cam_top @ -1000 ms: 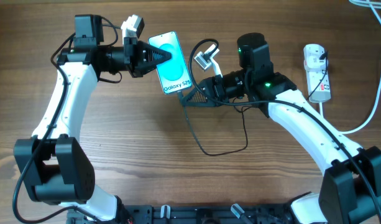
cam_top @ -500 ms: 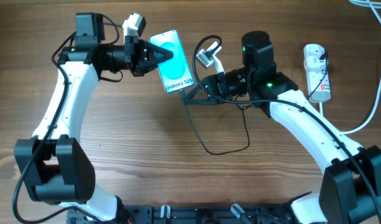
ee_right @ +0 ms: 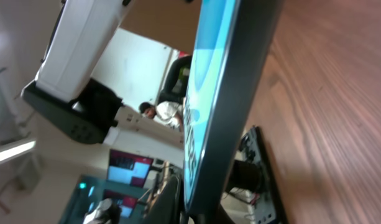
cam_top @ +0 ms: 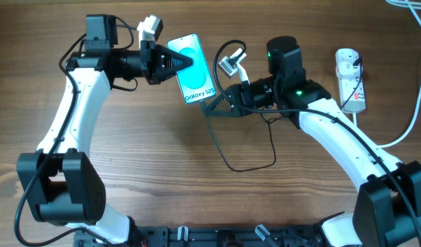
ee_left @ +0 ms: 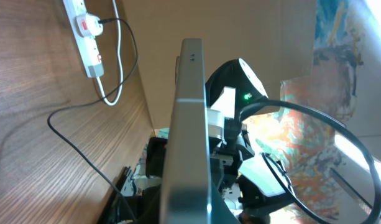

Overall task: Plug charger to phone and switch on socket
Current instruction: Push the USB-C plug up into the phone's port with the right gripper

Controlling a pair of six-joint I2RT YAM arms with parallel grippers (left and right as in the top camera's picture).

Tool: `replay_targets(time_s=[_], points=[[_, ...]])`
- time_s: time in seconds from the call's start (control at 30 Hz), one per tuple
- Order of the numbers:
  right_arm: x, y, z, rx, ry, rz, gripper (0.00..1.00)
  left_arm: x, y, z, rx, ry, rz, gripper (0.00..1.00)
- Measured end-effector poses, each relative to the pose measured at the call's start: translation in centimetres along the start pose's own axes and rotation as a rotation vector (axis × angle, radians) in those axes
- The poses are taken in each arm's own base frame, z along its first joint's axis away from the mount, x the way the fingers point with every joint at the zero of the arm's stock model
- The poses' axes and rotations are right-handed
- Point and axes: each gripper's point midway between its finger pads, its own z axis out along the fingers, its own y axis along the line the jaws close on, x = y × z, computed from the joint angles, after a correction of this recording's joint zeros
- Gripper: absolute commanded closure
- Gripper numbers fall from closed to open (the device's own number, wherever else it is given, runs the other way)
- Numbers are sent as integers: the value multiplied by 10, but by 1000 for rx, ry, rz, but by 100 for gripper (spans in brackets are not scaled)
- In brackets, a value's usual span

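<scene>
My left gripper (cam_top: 170, 62) is shut on the phone (cam_top: 194, 66) and holds it above the table, teal screen up, the "Galaxy" end toward the right arm. In the left wrist view the phone (ee_left: 190, 124) shows edge-on. My right gripper (cam_top: 211, 108) is at the phone's lower end, opening to let go of the tip of the charger (cam_top: 248, 165); the thin black cable loops over the table behind it. In the right wrist view the phone (ee_right: 230, 81) crosses the frame edge-on and hides the connector. The socket (cam_top: 350, 81) lies at the far right with a black plug in it.
The socket (ee_left: 83, 25) and the black cable (ee_left: 72, 134) also show in the left wrist view. A thicker white cable (cam_top: 409, 130) runs along the table's right edge. The right arm's body (cam_top: 286, 62) stands between phone and socket.
The phone and both grippers have shifted slightly to the right together. The right gripper's tip stays at the phone's lower end.
</scene>
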Motion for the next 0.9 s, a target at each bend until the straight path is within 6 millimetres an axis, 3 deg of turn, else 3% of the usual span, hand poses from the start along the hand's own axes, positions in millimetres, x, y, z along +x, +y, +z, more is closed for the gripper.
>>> replay_targets(time_s=[0.33, 0.5, 0.73, 0.9], points=[[-10, -6, -7, 47, -46, -20, 75, 1, 2, 2, -4, 3, 0, 96], [-12, -13, -7, 72, -61, -17, 72, -4, 16, 1, -89, -32, -13, 96], [-8, -54, -10, 240, -111, 116, 65, 5, 59, -7, -322, -81, -166, 96], [1, -90, -24, 440, -146, 195, 65, 5, 88, -19, -499, -109, -136, 96]])
